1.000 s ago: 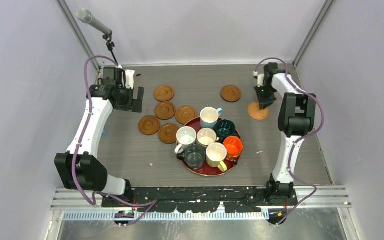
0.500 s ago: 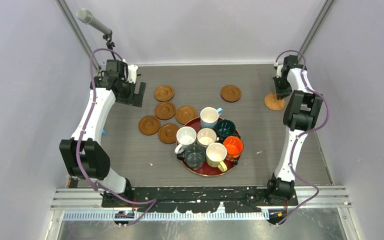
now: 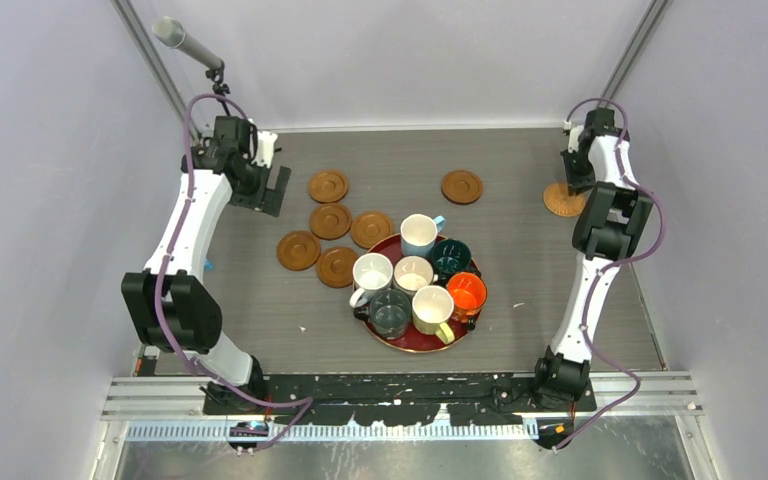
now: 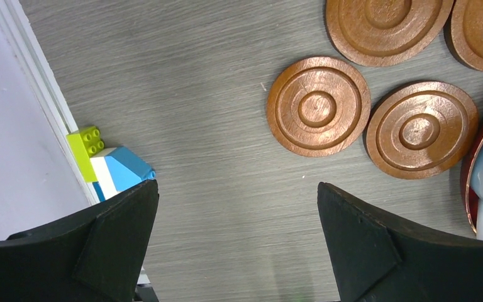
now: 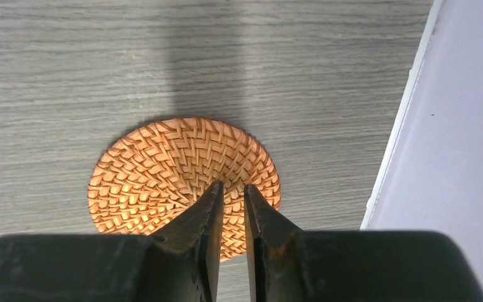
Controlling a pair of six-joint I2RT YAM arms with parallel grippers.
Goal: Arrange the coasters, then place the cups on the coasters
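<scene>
Pale lilac walls (image 3: 410, 60) close a grey wood-grain worktop (image 3: 520, 260) on three sides.

Edges and open room: bare surface lies along the far edge, to the right of the tray, and across the near left. Toy blocks (image 4: 107, 160), lime, white and blue, sit against the foot of the left wall.

Task items: five wooden coasters (image 3: 330, 220) lie clustered left of centre, some touching. A sixth wooden coaster (image 3: 461, 186) lies apart at the far middle. A woven coaster (image 5: 182, 170) lies flat just beside the right wall. Seven cups (image 3: 413, 273) stand packed together on a dark red tray (image 3: 415, 348) at centre, none on a coaster.

Left hand (image 4: 236, 189): fingers wide apart, holding nothing, above bare worktop at the far left, near the cluster.

Right hand (image 5: 233, 185): fingers drawn together, only a slit between them, tips over the middle of the woven coaster. Whether they pinch the weave cannot be told.

Hidden or cut off: overhead, the right arm covers part of the woven coaster. In the left wrist view, two wooden coasters are cut by the top edge, and the tray rim and one cup by the right edge.
</scene>
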